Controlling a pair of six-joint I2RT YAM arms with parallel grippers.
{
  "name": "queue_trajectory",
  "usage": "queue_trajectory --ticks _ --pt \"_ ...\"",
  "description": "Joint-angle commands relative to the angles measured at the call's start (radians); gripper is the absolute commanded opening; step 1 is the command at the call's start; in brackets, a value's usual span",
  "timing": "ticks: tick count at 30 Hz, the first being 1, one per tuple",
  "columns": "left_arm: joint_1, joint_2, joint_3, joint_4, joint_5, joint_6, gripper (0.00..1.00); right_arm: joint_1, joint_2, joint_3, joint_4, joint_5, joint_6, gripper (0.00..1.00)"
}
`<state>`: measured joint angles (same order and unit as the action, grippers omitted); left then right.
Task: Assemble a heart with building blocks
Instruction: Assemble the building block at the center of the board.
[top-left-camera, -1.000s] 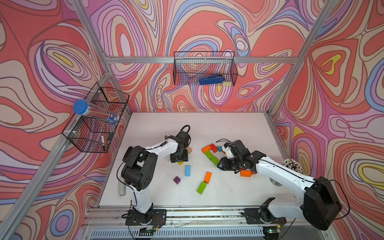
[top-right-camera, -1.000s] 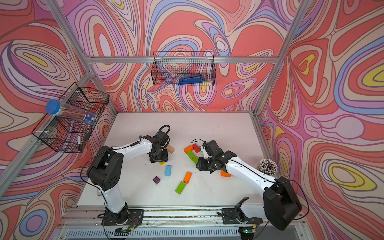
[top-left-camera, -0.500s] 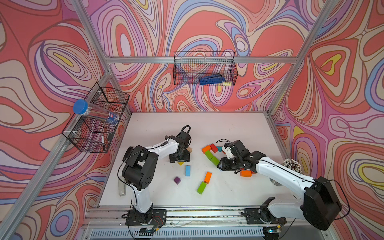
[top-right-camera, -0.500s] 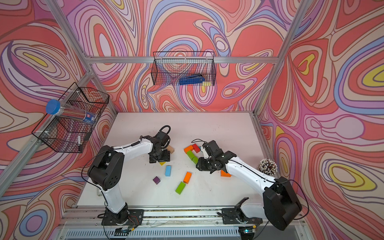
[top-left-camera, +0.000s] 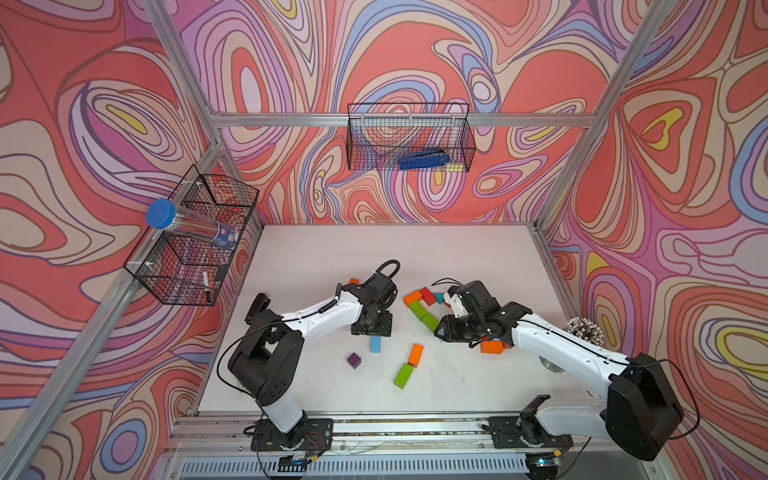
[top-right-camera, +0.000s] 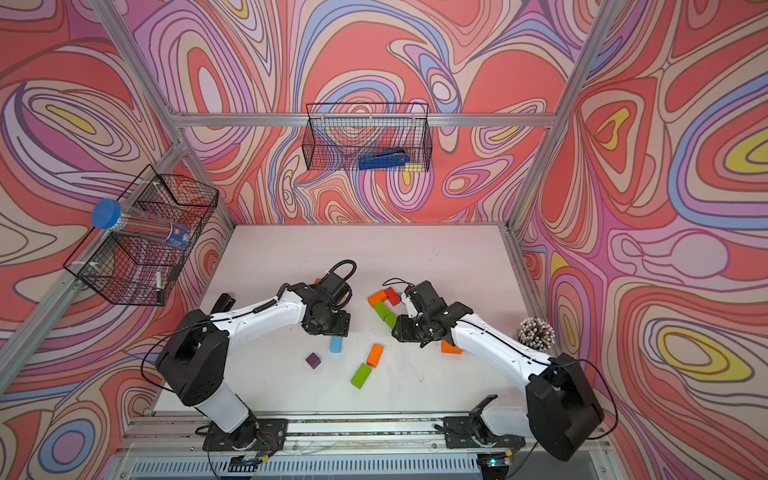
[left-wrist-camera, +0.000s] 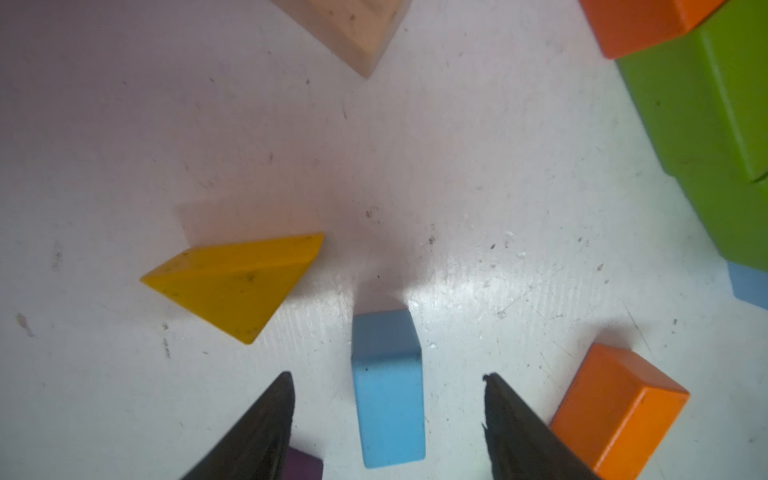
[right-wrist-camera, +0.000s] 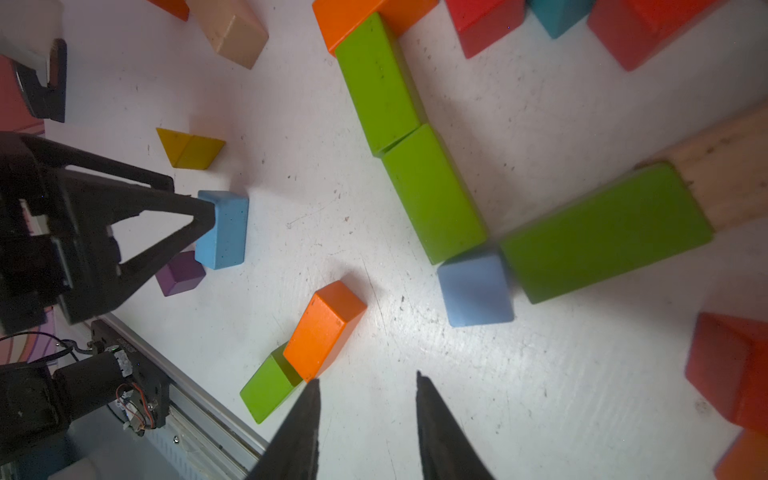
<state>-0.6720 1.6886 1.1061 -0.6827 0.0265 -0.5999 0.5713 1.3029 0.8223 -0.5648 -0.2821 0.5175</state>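
Walls: swirl print, red/pink/purple/blue, 3 sides. Frame: alu profile. Counter: white, scuffed, soft glare. Blk wire baskets: 1 above far edge, 1 above left edge.

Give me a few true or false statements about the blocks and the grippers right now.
1. The left gripper is open, with the light blue brick showing between its fingers. True.
2. The right gripper is clamped on a block. False: its jaws stand apart, nothing between them.
3. The yellow triangle is stacked on another block. False: it lies alone on the table.
4. A green brick touches a second green brick end to end. True.
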Motion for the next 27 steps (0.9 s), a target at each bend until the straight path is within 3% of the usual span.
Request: queue_trajectory --ticks 1,7,11,14,23,27 --pt "-0.009 0.051 0.008 -0.008 -0.015 -0.031 0.65 0.006 -0.01 -0.017 0.017 -0.004 -0.004 0.39" --pt "-0.019 0.089 0.016 0.0 -0.017 -0.059 0.51 0.006 -0.024 -0.033 0.013 0.003 -0.001 0.4" --pt "-0.029 0.081 0.016 -0.004 -0.022 -0.078 0.29 0.005 -0.022 -0.037 0.02 0.003 0.001 0.39" --pt "-0.034 0.041 0.02 -0.029 -0.047 -0.101 0.21 0.006 -0.016 -0.038 0.027 0.0 0.002 0.4" --pt "0.033 -0.13 -0.01 -0.098 -0.044 -0.156 0.19 0.006 -0.001 -0.04 0.039 -0.011 0.001 0.39" --pt "0.131 -0.212 -0.074 -0.095 -0.036 -0.189 0.2 0.005 0.001 -0.039 0.044 -0.014 0.003 0.39"
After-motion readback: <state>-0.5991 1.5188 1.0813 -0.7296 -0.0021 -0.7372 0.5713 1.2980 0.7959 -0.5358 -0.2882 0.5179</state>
